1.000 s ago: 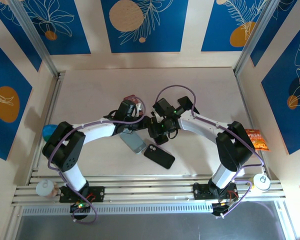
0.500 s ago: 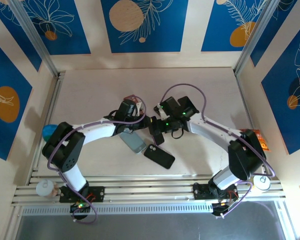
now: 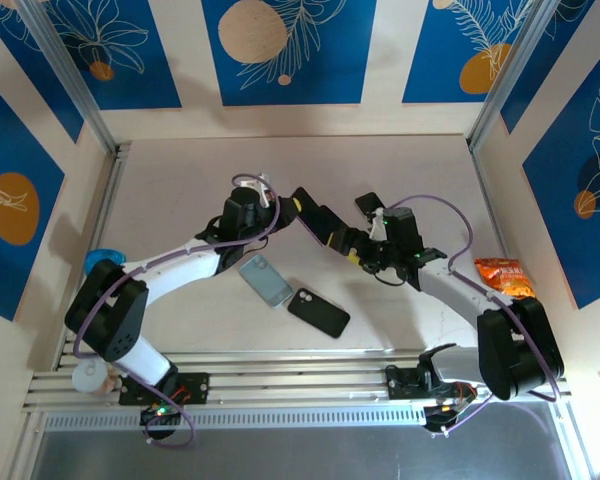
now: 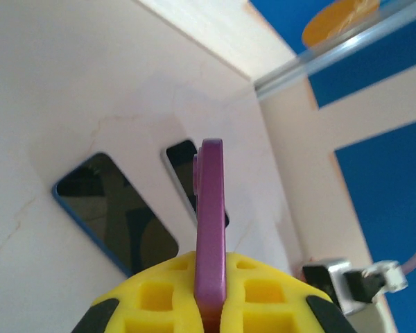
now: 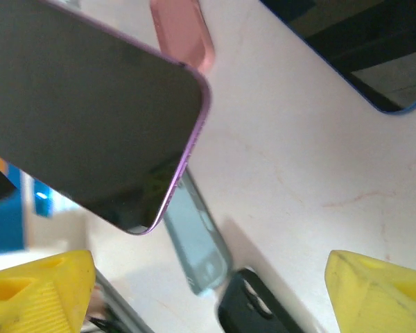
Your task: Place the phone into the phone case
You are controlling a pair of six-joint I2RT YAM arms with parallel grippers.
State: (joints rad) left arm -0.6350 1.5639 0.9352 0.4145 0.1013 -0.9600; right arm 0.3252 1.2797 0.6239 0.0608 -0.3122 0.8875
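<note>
Edgewise, a slim lilac phone [image 4: 210,208] is pinched between the yellow left fingers [image 4: 159,298] above the counter [image 4: 69,104]. Yellow right fingers [image 5: 381,291] stand spread, holding nothing, beside its dark screen. Below, a translucent grey-blue phone case [image 3: 267,280] lies flat beside a black phone-shaped slab [image 3: 318,312]. An orange packet [image 3: 500,275] carries print too small to read.

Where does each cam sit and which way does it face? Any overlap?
Top external: above and behind the bases, facing down on the table; both arms, left hand and right hand show.
Left wrist: on the left arm, facing along its fingers, shut on the purple phone, to the table.
Right wrist: on the right arm, facing down at the table between its open fingers.
Shared: both wrist views catch the purple phone.
</note>
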